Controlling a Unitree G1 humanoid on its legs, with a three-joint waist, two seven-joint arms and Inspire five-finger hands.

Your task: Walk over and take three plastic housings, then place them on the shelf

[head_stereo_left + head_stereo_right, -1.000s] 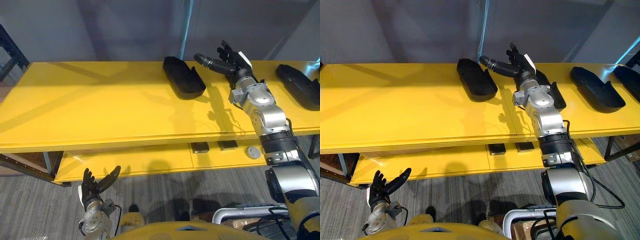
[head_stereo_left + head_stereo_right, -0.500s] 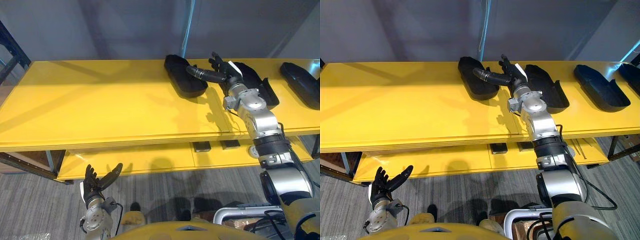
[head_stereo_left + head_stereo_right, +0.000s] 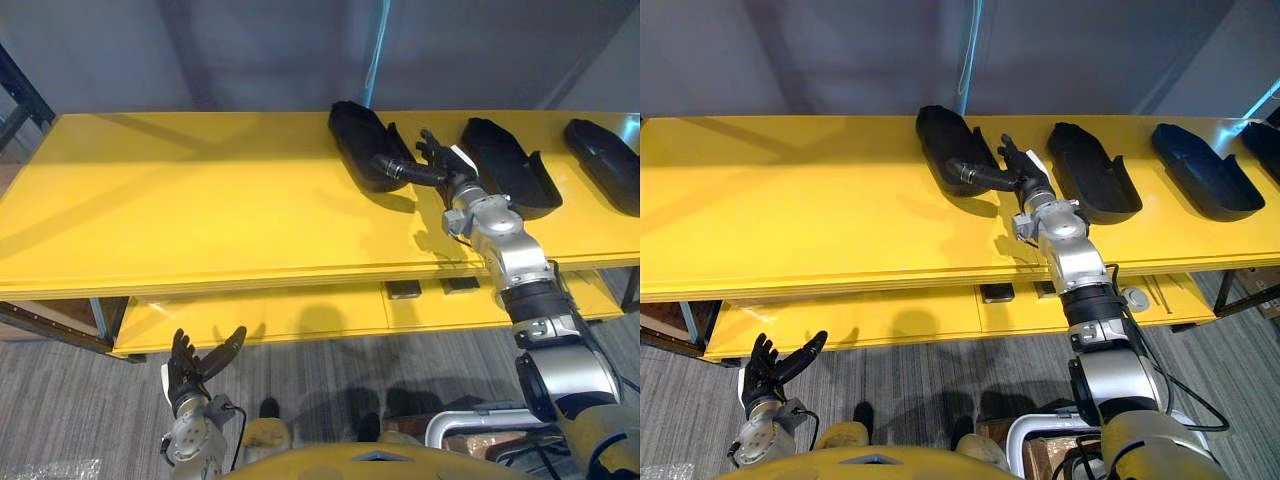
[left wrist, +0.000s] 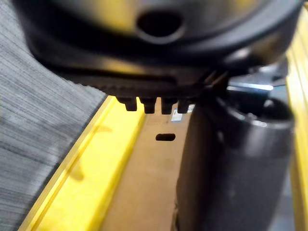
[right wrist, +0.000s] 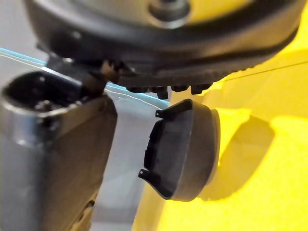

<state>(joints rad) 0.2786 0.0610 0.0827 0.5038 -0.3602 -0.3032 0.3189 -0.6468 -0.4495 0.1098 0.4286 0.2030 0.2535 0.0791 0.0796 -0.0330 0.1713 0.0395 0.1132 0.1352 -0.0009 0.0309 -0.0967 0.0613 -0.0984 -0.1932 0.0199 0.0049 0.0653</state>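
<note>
Three black plastic housings lie in a row on the yellow shelf top: a left housing, a middle housing and a right housing. My right hand hovers open between the left and middle ones. Its fingers are spread, and the thumb stretches toward the near end of the left housing. It holds nothing. In the right wrist view one housing lies just past the fingers on the yellow surface. My left hand hangs open low at the left, in front of the lower shelf.
A fourth housing shows at the far right. The lower yellow shelf carries two small dark parts and a grey disc. A dark rack frame stands at the left, and a grey wall closes the back.
My right hand has come down toward the shelf, uncovering the middle housing. The whole view has shifted a little. The left hand stays put.
</note>
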